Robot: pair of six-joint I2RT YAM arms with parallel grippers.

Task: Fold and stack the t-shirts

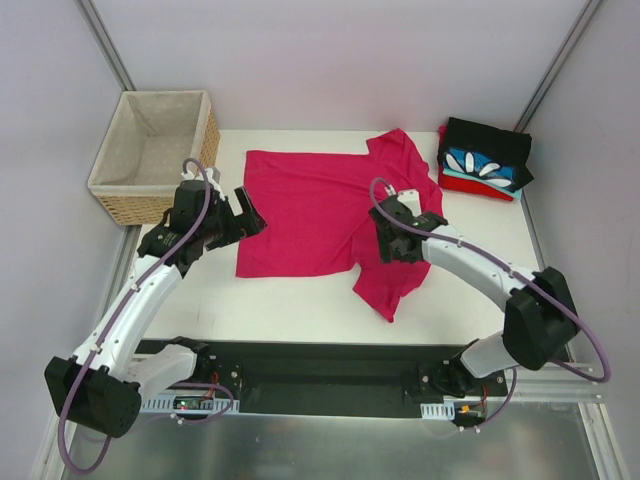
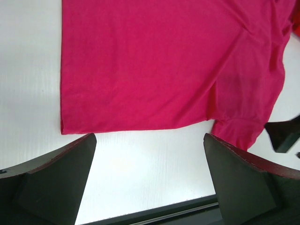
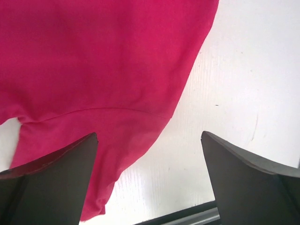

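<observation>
Eyes on the overhead view first: the magenta-pink t-shirt (image 1: 310,215) lies spread open across the middle of the bench (image 1: 290,305), one sleeve reaching toward the far right corner and the other trailing toward the near edge. Your left tool (image 1: 248,212) hangs at the shirt's left edge, jaws wide apart and holding nothing. Your right tool (image 1: 410,238) sits over the shirt's right side, near the sleeves, equally wide and empty. At the far right corner you have the folded shirts (image 1: 485,162) in a stack: black uppermost, blue petal print showing under it, red lowest. A wicker basket (image 1: 150,155) stands at the far left corner.

From the left wrist you look down on the shirt's lower corner and one sleeve. The two fingers (image 2: 51,185) frame bare bench just short of the cloth, with nothing between them.

From the right wrist the fingers (image 3: 47,183) stand well apart. One overlaps the sleeve in the picture, though you cannot tell whether it touches; the other is over bare bench.
</observation>
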